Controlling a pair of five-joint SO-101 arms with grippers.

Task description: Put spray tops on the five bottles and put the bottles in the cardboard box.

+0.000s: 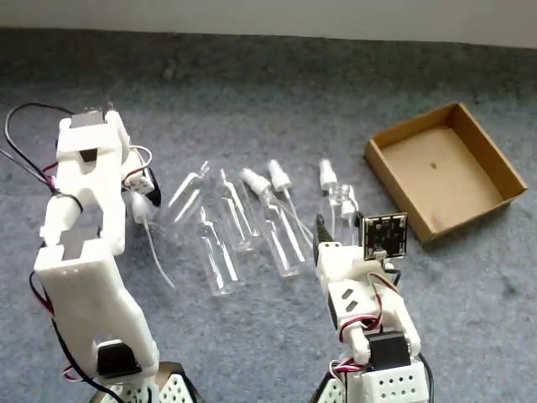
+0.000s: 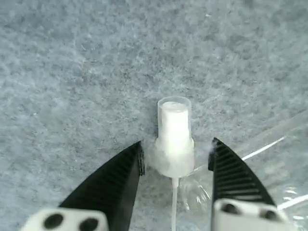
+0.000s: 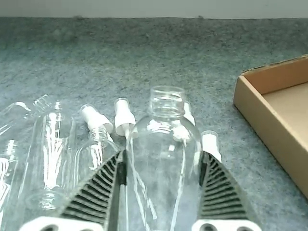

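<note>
A white spray top (image 2: 174,139) with a clear cap and a thin dip tube (image 1: 156,249) lies on the grey carpet. My left gripper (image 2: 176,151) is open, with one black finger on each side of the top and a small gap at both. My right gripper (image 3: 163,159) is shut on a clear bottle (image 3: 166,144) whose open neck points away from the wrist. In the high view this bottle (image 1: 340,200) is near the middle, just left of the cardboard box (image 1: 394,180). The left gripper (image 1: 143,206) is at the far left, the right gripper (image 1: 336,222) at lower centre.
Several clear bottles (image 1: 220,252) lie side by side between the arms, with loose spray tops (image 1: 278,175) beyond them. Another spray top (image 3: 211,144) lies beside the held bottle. The box wall (image 3: 269,120) stands near the right gripper. Open carpet lies behind the bottles.
</note>
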